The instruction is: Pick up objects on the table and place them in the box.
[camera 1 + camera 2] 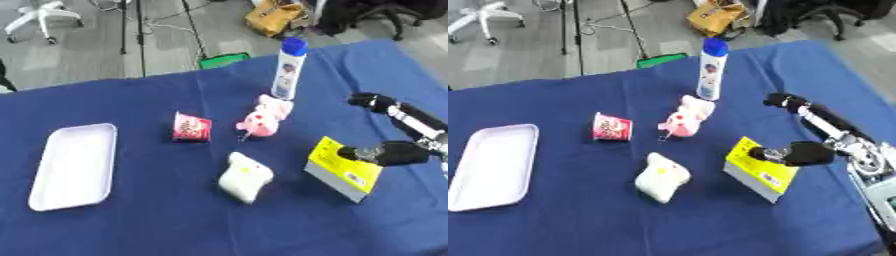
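- Table [131, 220] under a blue cloth carries five loose things and a white tray [74, 165] at its left side, which appears to serve as the box named in the task; nothing lies in it.
- Yellow box [343, 170] stands at the right of the cloth, tilted, with the right hand [798, 152] open above it.
- Right hand comes in from the right on a black and silver arm; its fingers are spread and hover above the yellow box.
- Left hand shows in neither view.
- White packet [244, 178] lies near the middle front; a red cup [191, 127] on its side and a pink plush toy [265, 119] lie just behind it, the two close but apart.
- White bottle [287, 70] with a blue cap stands upright behind the toy.
- Step in hand, judging from the open hand's approach: the pick of the yellow box, the first of five, with no item placed yet.
- Next move calls for a sure hold on the box, a lift clear of the cloth, and a carry leftward across the table, passing over or in front of the white packet and the red cup, to the tray well apart on the far side.
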You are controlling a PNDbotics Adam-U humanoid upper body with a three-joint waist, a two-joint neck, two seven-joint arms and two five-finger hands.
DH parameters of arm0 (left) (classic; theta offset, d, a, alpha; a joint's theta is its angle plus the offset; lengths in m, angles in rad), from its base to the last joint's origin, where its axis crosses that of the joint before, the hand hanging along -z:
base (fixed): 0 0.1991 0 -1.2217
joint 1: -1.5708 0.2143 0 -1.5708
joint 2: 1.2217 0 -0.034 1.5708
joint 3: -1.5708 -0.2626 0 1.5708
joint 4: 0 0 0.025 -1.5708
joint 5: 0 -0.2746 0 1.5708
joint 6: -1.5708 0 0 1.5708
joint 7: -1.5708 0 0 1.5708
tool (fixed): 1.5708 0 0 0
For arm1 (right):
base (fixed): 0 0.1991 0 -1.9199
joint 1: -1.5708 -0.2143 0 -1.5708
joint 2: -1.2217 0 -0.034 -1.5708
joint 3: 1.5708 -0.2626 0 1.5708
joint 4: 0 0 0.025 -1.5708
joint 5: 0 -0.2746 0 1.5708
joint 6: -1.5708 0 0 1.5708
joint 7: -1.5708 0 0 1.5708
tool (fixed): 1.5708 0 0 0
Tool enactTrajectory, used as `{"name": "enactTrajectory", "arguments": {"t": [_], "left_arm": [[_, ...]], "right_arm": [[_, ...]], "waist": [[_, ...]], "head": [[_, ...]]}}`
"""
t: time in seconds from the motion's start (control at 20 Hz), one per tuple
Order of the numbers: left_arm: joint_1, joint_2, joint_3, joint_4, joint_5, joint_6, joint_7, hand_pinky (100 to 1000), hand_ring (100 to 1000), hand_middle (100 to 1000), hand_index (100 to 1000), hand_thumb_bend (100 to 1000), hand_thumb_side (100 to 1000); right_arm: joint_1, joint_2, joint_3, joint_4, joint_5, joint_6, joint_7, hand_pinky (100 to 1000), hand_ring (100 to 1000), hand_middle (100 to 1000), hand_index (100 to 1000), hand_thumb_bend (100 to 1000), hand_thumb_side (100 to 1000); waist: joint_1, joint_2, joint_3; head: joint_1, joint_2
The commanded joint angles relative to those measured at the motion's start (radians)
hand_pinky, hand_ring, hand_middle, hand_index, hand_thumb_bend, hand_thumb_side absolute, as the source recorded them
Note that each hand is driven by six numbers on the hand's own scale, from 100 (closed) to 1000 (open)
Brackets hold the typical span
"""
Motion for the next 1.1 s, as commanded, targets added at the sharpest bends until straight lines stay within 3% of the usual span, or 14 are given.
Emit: {"name": "enactTrajectory", "arguments": {"t": [0.05, 0.65, 1.1], "left_arm": [[-0.007, 0.023, 0.003, -0.016, -0.005, 0.0, -0.004, 737, 767, 834, 856, 608, 755], [-0.007, 0.022, 0.002, -0.015, -0.004, 0.0, -0.007, 738, 770, 837, 857, 606, 760], [-0.007, 0.022, 0.001, -0.015, -0.003, -0.001, -0.01, 739, 771, 838, 858, 602, 763]], "right_arm": [[-0.019, -0.014, 0.0, 0.038, 0.033, 0.003, -0.001, 989, 1000, 1000, 940, 749, 439], [-0.018, 0.004, 0.01, 0.15, 0.064, 0.01, 0.012, 976, 990, 1000, 937, 740, 444], [-0.005, 0.012, 0.019, 0.182, 0.073, 0.001, 0.032, 962, 979, 994, 937, 736, 454]], "waist": [[-0.013, -0.017, 0.002], [-0.008, -0.018, 0.002], [-0.007, -0.019, 0.002]], "head": [[-0.005, 0.009], [-0.009, 0.007], [-0.008, 0.006]]}}
